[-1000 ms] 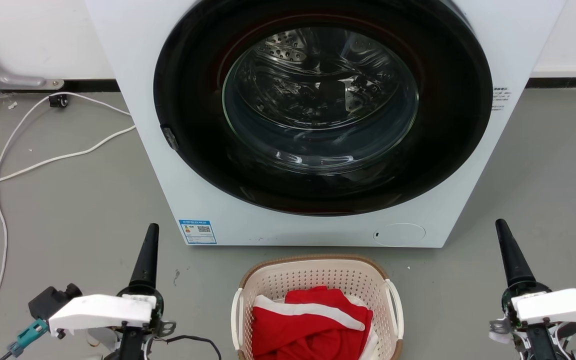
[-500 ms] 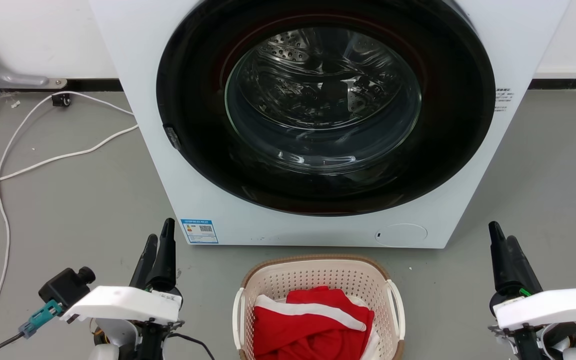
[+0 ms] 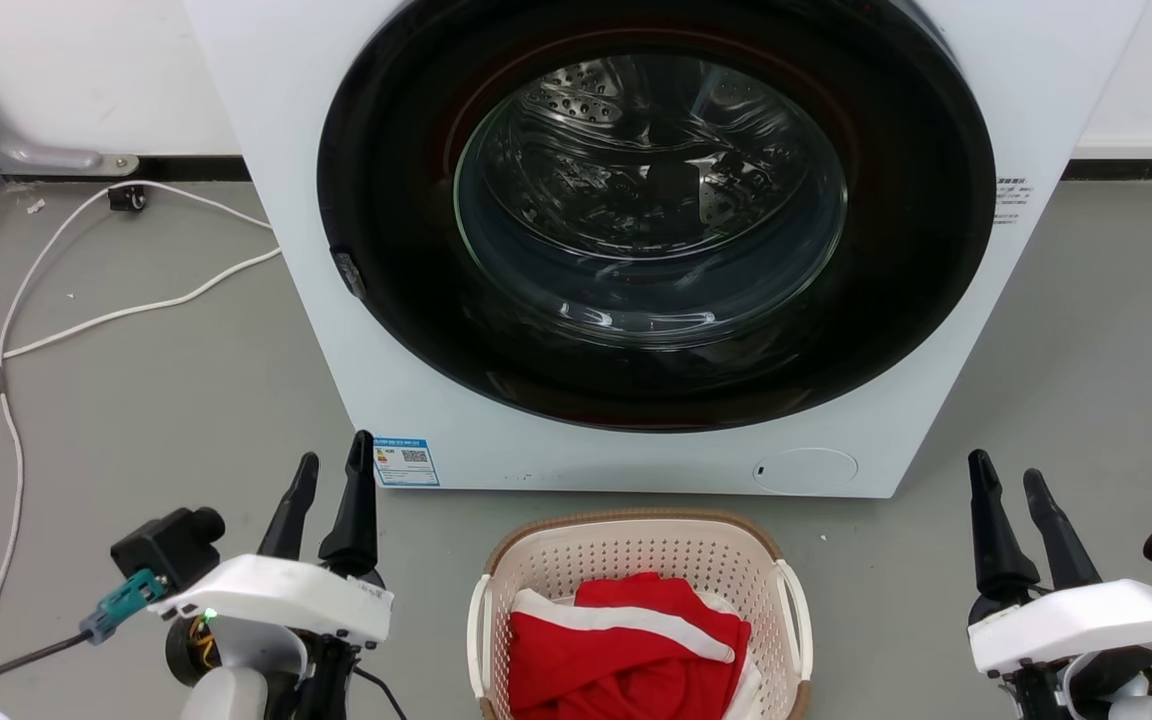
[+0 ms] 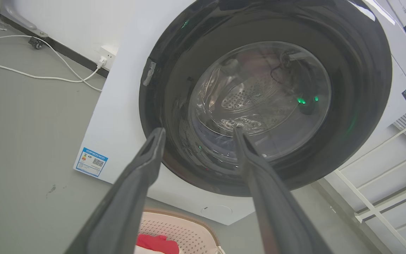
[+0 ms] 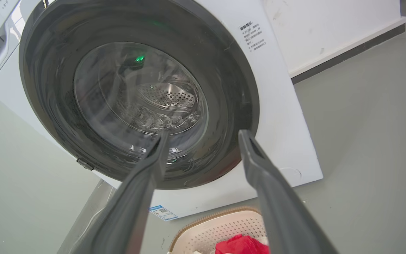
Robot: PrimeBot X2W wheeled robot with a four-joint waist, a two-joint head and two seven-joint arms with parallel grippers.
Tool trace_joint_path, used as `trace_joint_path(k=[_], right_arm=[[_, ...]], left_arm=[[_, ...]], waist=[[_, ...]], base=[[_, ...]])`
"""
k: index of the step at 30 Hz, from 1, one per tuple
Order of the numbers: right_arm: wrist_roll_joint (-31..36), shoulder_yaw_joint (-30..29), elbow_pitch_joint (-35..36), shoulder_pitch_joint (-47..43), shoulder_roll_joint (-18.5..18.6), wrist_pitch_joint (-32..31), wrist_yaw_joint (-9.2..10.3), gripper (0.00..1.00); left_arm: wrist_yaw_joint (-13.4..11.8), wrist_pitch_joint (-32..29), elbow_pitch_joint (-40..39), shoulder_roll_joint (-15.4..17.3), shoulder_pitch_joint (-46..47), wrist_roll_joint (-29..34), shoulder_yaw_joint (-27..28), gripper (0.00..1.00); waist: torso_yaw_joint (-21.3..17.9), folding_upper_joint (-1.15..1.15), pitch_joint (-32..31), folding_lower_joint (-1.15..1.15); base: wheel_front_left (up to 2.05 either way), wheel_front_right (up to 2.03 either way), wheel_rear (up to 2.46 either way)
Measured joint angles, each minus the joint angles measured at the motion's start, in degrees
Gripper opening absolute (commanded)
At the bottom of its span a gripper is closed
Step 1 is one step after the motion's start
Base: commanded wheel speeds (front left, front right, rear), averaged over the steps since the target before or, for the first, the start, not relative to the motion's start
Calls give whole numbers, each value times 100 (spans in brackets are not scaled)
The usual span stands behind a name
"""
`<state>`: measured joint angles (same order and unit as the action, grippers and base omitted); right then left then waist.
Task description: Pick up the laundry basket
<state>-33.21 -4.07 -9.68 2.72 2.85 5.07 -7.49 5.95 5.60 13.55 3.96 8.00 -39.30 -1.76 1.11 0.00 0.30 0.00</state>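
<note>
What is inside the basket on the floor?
Inside the laundry basket lies a crumpled red cloth with white stripes. Whatever is under the cloth is covered, and the basket's near end runs past the picture's edge, so more cannot be told.

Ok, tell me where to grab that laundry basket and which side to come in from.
Take the laundry basket by its two white side handles, the left handle with the left gripper and the right handle with the right gripper, each coming in from its own outer side. The handles bow out from the walls, and both grippers stand open, flanking it.
</note>
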Motion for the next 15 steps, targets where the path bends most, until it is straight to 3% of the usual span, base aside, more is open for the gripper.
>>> trace_joint_path(k=[15], right_arm=[[1174, 29, 65, -8, 0, 138, 0, 100]], left_arm=[[-250, 240, 140, 141, 178, 1091, -276, 100]], waist=[[19, 0, 12, 0]], base=[[0, 0, 0]])
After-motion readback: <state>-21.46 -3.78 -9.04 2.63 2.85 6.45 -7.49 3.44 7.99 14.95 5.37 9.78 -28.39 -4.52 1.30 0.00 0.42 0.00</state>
